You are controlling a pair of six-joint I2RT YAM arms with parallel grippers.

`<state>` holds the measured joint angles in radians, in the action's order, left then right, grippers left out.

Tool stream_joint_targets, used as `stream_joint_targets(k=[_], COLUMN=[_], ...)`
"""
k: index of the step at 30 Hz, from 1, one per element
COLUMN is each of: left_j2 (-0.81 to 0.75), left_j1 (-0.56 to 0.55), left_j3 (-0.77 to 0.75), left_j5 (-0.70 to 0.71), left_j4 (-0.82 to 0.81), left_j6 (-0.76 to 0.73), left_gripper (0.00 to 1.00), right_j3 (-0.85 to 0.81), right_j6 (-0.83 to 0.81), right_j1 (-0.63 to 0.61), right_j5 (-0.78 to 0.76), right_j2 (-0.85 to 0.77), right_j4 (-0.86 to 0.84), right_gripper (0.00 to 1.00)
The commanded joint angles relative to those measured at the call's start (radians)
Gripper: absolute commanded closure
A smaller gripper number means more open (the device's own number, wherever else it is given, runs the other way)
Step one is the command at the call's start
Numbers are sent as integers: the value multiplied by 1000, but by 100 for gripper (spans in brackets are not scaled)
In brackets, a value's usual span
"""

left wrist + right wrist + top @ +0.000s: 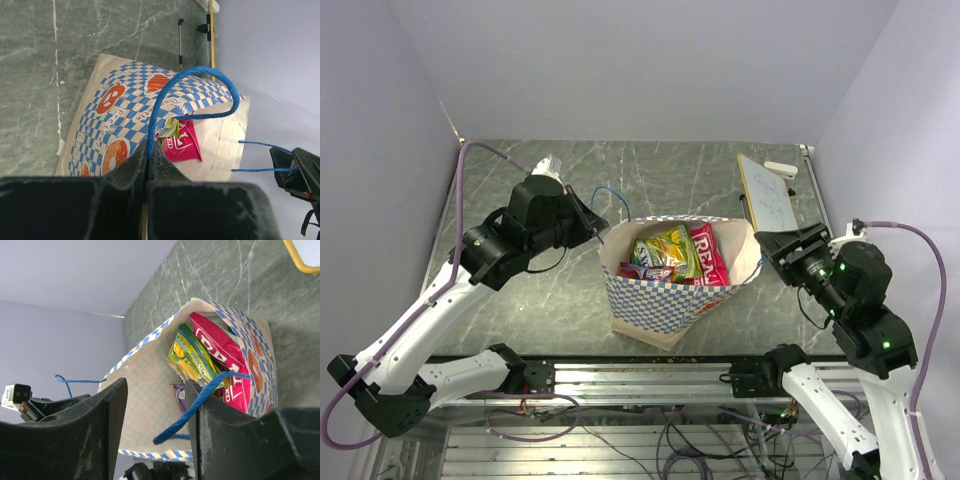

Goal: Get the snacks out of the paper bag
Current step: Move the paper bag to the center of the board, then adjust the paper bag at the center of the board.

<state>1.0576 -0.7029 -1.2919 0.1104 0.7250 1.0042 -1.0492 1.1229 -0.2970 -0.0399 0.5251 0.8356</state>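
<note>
Noting the paper bag (665,300) standing open at mid-surface (540,170), mouth up, between the two arms. Counting several snacks (670,258) inside and none out on the surface: pink packet (708,255) toward the right wall, yellow-green packet (665,245) beside it, purple packet (648,270) lower.

Reading the left gripper (149,150) as clamped on the left handle (190,80), jaws pressed together with blue string running out between them. Reading the right gripper (157,390) as open, jaws apart, with the right handle (200,400) looped against one finger and not pinched.

Judging the step in hand as spreading and steadying the bag mouth before taking out any packet. To do it well:
- Bring the right jaws squarely onto the string, not the paper rim.
- Pull both handles outward gently and evenly.
- Avoid lifting or tipping the light bag.
- Leave a free path above the packets.

From the top view alone: getting both arms' placement, the bag's footprint and a white board (767,195) at back right. From the left wrist alone: confirming the pinch on the string, plus orange marks on the bag's outer wall. From the right wrist alone: seeing the gap between the jaws and packets stacked on edge; cannot tell how deep the pile goes.
</note>
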Motion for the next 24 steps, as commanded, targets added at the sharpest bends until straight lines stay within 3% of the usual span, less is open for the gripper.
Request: stream_joint_targets(k=[1,5,8,14,24], left_j2=[-50,-70,-72,-85,-23], left_j1=[7,8,7,7,7], left_j3=[21,32,20,21,15], left_j5=[-16,-12,-8,8,-30], left_j4=[-76,-82,-72,-66,-146], left_j6=[33,44,57,114,200], left_gripper=[93,93,93,93,93], right_j3=[7,6,4,-167,-641], right_j6=[15,7,-36,-215,-511], right_j1=[-6,-6,-6,-6,-4], right_j5=[-2,4,66,153,196], right_j2=[42,58,85,276,647], right_j4=[-86,-130,-194,-293,-192], right_gripper=[55,85,100,100,100])
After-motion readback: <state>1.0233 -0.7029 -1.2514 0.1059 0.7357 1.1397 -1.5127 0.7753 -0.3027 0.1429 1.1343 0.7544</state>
